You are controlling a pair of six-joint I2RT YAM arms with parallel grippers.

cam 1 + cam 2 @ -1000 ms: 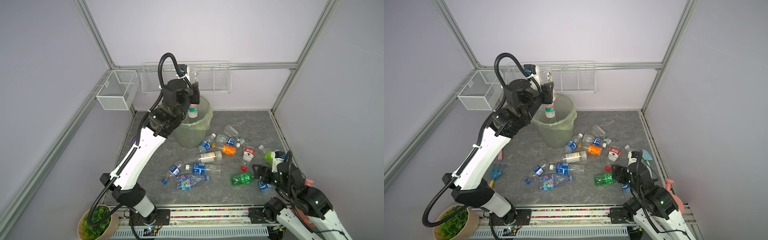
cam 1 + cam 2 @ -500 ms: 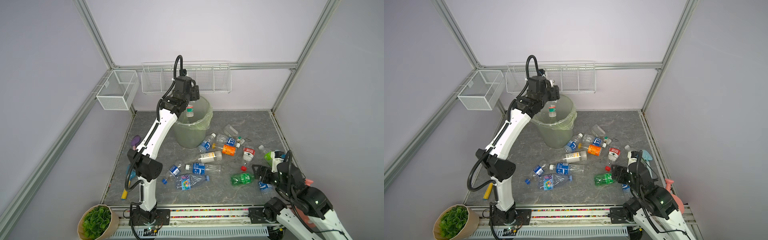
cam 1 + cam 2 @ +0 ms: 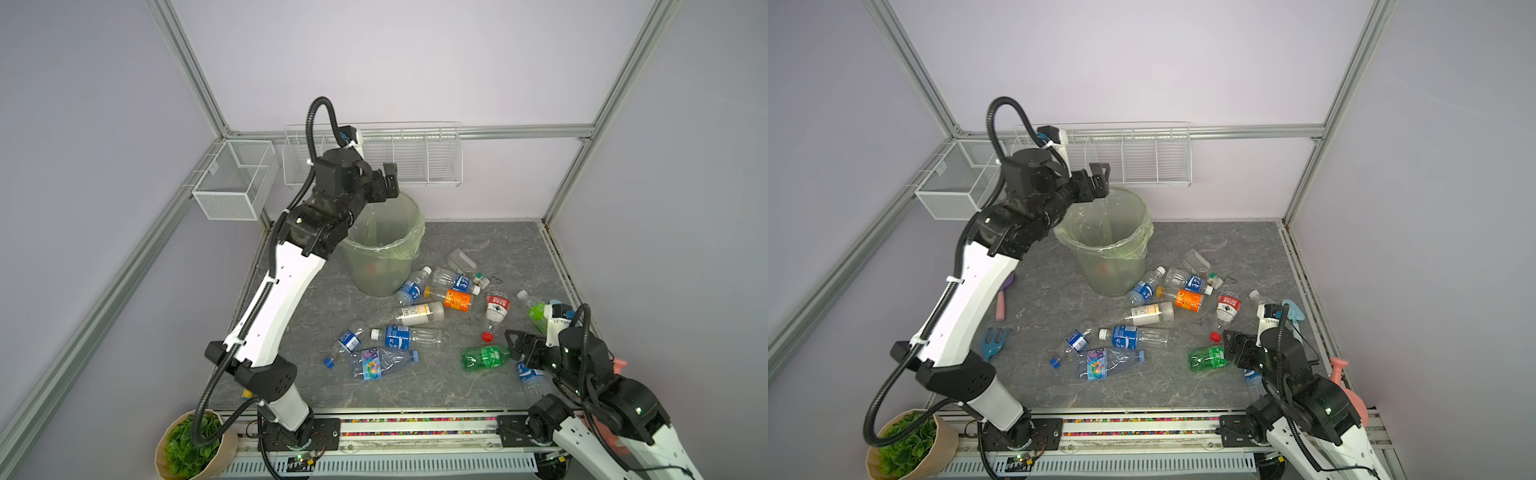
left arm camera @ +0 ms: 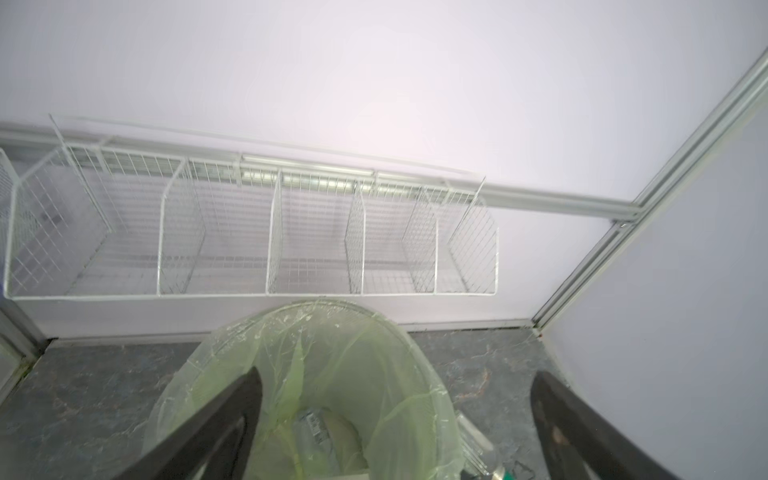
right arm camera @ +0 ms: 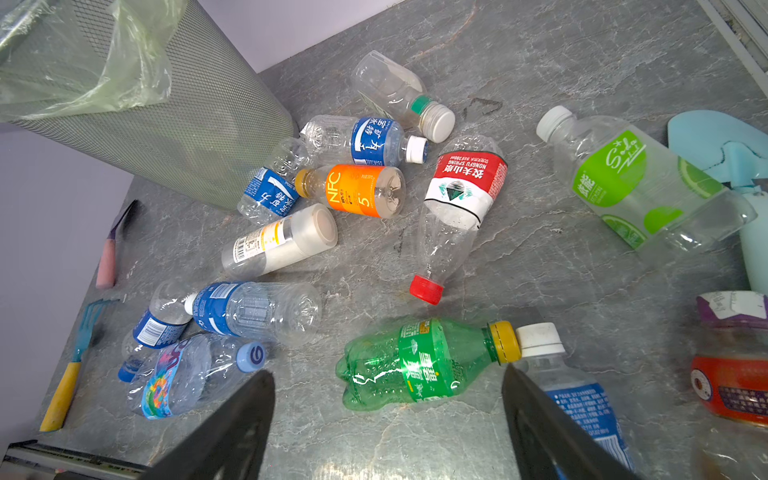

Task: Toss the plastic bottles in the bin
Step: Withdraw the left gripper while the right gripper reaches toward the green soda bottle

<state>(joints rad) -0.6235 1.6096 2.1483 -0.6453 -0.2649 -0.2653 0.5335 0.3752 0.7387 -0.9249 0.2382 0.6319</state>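
**A:** Where did we see the left gripper point(image 3: 384, 185) point(image 4: 397, 376)?

**B:** We saw it hanging over the bin point(image 3: 415, 237) point(image 4: 374, 320), near the 11 o'clock side of the rim in both top views. Its jaws stood wide apart with nothing between them.

**A:** And the bin itself?

**B:** It stood upright between 11 and 12 o'clock on the grey floor point(image 3: 478, 386), with a green bag folded over its rim. In the left wrist view we made out a clear bottle point(image 4: 316, 424) lying at its bottom.

**A:** The other plastic bottles point(image 3: 419, 312)?

**B:** They lay on their sides, from the bin's foot out toward 3 and 4 o'clock. Among them were an orange-label bottle point(image 3: 457, 299), a red-label bottle point(image 3: 497, 307) and a blue-label bottle point(image 3: 399, 336). A multicoloured bottle point(image 3: 372, 365) lay nearer 6.

**A:** What about the right gripper point(image 3: 517, 345) point(image 5: 386, 376)?

**B:** We found it low at about 4 o'clock, jaws spread, pointing at the green bottle point(image 3: 484, 357) point(image 5: 415, 361). In the right wrist view that bottle lay between the open fingers. Neither finger touched it. A white-capped bottle point(image 5: 573, 395) lay cap to cap with it, partly behind one finger.
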